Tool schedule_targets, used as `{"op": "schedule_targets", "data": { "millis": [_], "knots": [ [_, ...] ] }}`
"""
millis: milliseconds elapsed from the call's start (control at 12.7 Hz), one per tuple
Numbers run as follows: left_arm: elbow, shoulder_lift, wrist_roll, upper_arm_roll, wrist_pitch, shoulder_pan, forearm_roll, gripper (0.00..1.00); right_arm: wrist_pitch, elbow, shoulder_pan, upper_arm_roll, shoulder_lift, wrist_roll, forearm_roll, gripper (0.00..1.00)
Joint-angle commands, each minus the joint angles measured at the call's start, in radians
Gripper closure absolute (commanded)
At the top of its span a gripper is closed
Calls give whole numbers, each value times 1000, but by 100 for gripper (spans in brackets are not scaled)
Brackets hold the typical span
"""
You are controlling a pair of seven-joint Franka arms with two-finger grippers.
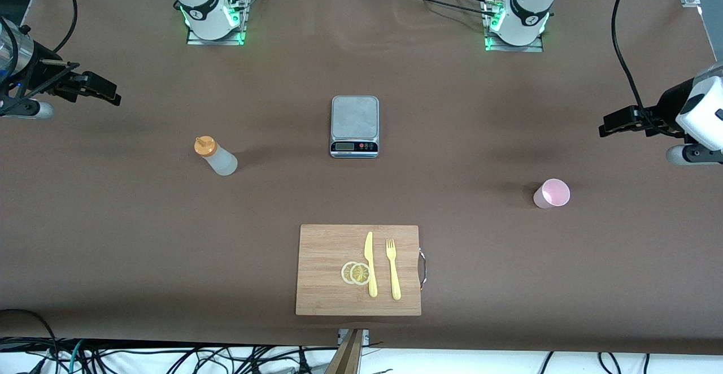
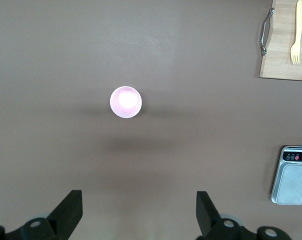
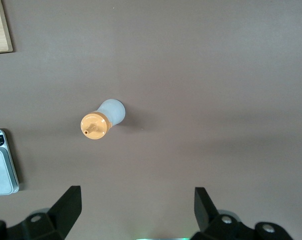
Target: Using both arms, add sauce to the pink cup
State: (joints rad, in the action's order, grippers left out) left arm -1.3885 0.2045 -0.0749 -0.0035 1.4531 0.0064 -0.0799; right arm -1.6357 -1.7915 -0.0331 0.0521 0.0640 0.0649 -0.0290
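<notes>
Landmark = scale [image 1: 355,126], mid-table. Sauce bottle [image 1: 216,155] upright, twd right arm's end of table from scale, untouched. Pink cup [image 1: 552,193] upright, twd left arm's end, a bit nearer front cam than scale. Left gripper [image 2: 139,214] up over bare table near cup — fingers spread. Right gripper [image 3: 136,212] over table near bottle — spread too, holding nothing.

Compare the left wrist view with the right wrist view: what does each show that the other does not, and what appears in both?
Only the left wrist view shows the pink cup, the fork, and the open left gripper. Only the right wrist view shows the sauce bottle standing upright, and the open right gripper. Both show the scale, the cutting board and the brown table.
</notes>
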Motion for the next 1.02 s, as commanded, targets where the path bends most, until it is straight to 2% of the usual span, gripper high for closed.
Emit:
{"op": "schedule_targets", "data": {
  "millis": [0, 942],
  "knots": [
    [-1, -5, -12, -3, -8, -2, 14, 0, 19, 17, -1, 0, 0, 4, -12, 0],
    [0, 1, -14, -3, -8, -3, 12, 0, 19, 18, -2, -1, 0, 15, -12, 0]
  ]
}}
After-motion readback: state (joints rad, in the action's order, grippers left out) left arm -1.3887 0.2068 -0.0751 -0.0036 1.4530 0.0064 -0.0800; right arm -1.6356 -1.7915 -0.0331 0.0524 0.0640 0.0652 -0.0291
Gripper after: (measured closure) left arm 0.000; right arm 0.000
